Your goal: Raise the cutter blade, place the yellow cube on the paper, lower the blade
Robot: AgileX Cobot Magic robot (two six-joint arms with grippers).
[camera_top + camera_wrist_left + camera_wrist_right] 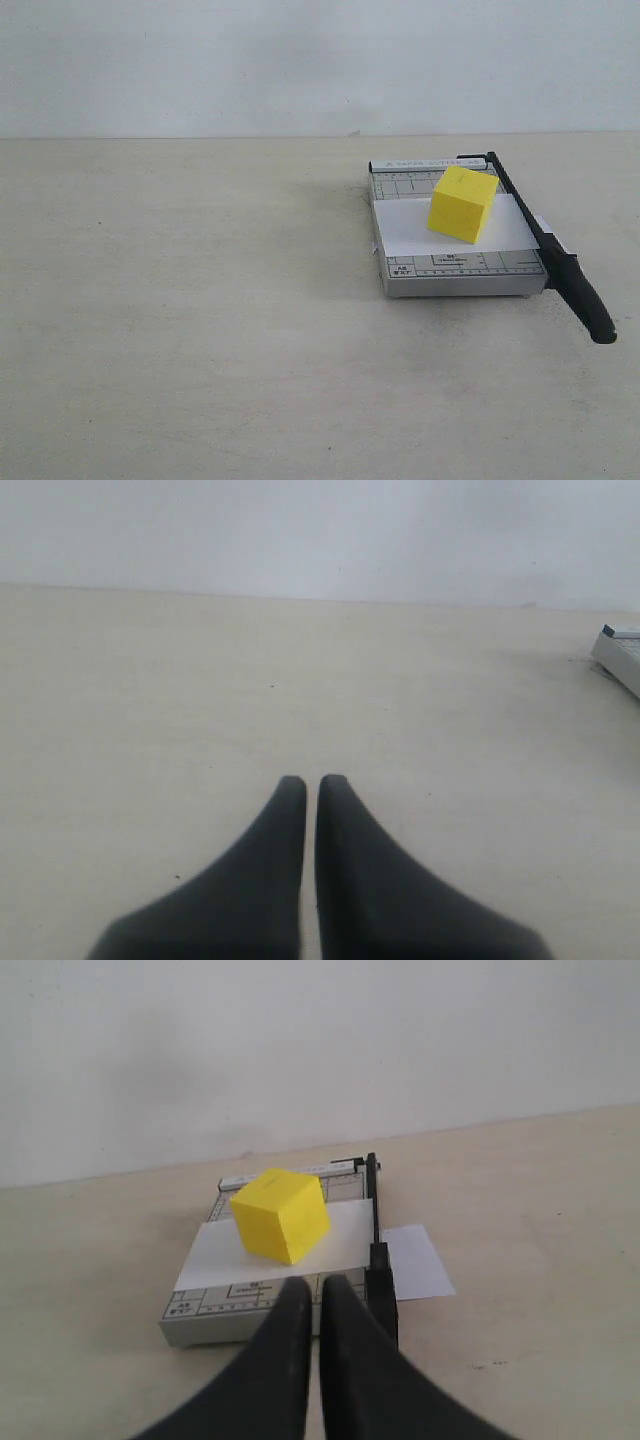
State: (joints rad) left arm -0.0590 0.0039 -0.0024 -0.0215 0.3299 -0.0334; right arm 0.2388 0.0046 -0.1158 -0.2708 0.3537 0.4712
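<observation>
The yellow cube (463, 204) (280, 1214) rests on the white paper (415, 232) (215, 1257), which lies across the grey cutter base (455, 268) (220, 1318). Along the base's right edge the black cutter blade (545, 243) (378, 1250) lies lowered, its thick handle (588, 300) jutting past the front. My right gripper (314, 1286) is shut and empty, held back from the base's front edge. My left gripper (311, 783) is shut and empty over bare table, far from the cutter, with only a corner of the base (622, 655) showing. Neither gripper appears in the exterior view.
The cutter stands on a wide beige table (180, 300) before a pale wall (300, 60). A strip of paper (415, 1260) sticks out past the blade on the base's right side.
</observation>
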